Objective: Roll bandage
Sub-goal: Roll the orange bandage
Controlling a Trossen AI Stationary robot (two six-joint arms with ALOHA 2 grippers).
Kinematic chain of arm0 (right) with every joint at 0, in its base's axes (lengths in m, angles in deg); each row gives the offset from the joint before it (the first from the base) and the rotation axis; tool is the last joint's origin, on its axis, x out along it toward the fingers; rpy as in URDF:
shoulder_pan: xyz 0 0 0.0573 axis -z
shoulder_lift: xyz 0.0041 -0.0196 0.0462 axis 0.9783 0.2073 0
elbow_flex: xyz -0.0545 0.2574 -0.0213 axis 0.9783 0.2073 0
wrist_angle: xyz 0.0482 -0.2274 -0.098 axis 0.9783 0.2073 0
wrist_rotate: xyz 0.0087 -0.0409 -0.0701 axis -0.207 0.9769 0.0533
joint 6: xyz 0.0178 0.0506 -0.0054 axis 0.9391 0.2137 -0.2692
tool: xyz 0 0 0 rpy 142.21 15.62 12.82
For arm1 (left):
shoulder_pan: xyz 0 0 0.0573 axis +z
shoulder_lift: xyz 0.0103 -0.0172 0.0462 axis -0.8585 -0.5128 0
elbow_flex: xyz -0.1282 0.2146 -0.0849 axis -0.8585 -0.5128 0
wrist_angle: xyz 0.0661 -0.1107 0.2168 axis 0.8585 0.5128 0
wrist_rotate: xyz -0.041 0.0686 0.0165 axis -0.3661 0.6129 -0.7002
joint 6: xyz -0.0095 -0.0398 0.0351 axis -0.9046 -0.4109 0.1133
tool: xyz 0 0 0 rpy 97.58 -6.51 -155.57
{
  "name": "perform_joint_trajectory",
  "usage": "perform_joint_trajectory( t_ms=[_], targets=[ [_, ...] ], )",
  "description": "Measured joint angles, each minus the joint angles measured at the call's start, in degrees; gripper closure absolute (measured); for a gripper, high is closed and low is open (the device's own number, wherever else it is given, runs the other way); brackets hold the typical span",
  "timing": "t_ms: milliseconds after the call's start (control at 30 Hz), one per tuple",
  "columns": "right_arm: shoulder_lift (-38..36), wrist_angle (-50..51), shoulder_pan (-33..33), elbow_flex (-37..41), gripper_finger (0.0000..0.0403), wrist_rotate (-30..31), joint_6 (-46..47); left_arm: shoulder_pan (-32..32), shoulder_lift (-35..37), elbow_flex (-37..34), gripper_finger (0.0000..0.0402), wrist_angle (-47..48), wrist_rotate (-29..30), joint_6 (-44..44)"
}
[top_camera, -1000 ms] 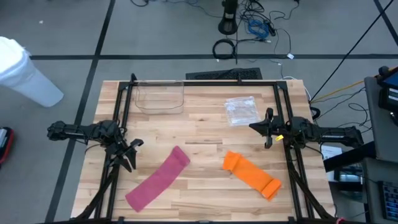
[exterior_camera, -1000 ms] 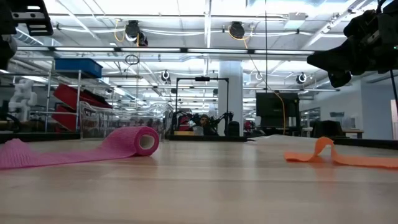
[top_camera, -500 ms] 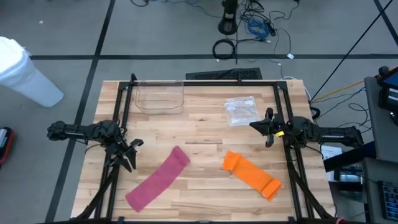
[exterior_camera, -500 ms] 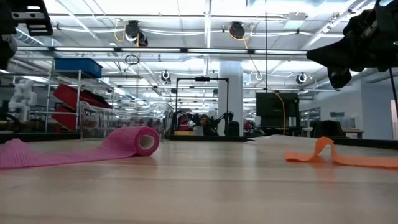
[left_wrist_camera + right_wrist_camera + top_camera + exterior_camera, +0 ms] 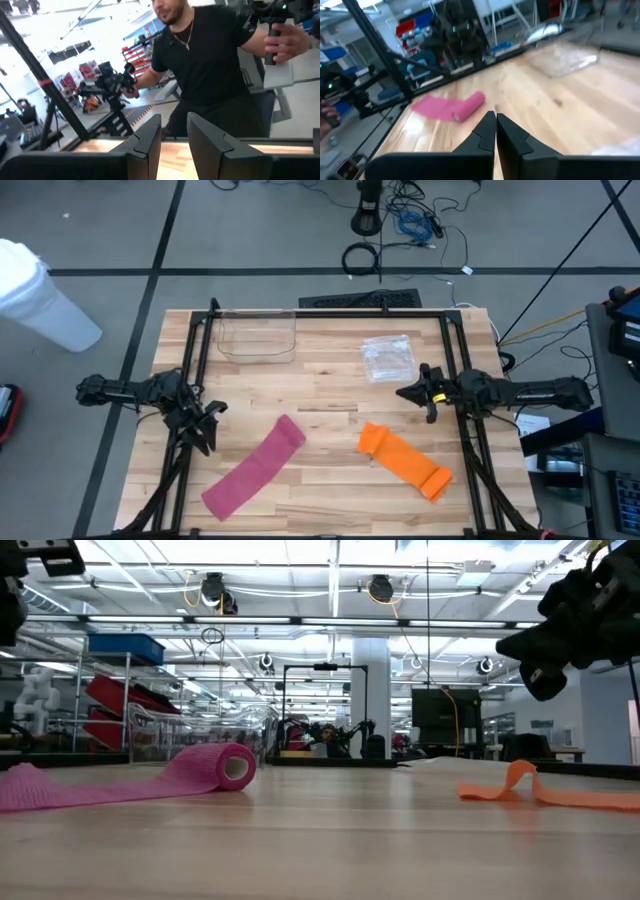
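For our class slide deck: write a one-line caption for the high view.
Two arms flank a wooden table holding a part-rolled pink bandage and an unrolled orange bandage.

clear tray [image 5: 257, 337], plastic bag [image 5: 388, 357], person [image 5: 210, 60]

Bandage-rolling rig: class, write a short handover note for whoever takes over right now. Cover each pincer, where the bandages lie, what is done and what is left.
Left pincer: slightly open, empty, raised near the table's left edge, beside the pink bandage.
Right pincer: shut, empty, raised at the right, between the plastic bag and the orange bandage.
Pink bandage: left of centre, small roll at its far end, long tail flat toward the front.
Orange bandage: right of centre, laid out flat, one end folded up.
Clear box: far left of the table.
Done: only the pink roll's start.
Left: finish the pink; roll the orange.
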Motion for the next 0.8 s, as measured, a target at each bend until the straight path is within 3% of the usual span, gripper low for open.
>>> perform_joint_trajectory(
  t_ms=[133, 333, 600, 700, 800],
  targets=[
    [4.2, 0.1, -2.4, 0.0, 0.0390, -3.8, 4.6, -0.7, 0.0, 0.0, 0.0301, -0.5, -0.2, -3.7],
    [9.8, 0.0, -7.4, -0.7, 0.0343, -4.1, 10.3, -0.7, 0.0, 0.0, 0.0301, -1.8, -0.2, -3.9],
    [17.0, 0.5, -15.2, -11.6, 0.0305, -5.3, 10.4, -0.7, 0.0, 0.0, 0.0301, -6.3, -0.1, -4.1],
    [21.7, 6.5, -18.1, -17.6, 0.0305, -4.1, 8.8, -0.7, 0.0, 0.0, 0.0301, -6.4, -0.1, -4.0],
    [27.8, 19.3, -20.8, -23.4, 0.0305, -1.1, 10.1, -0.7, 0.0, 0.0, 0.0301, -6.5, -0.1, -4.0]
  ],
)
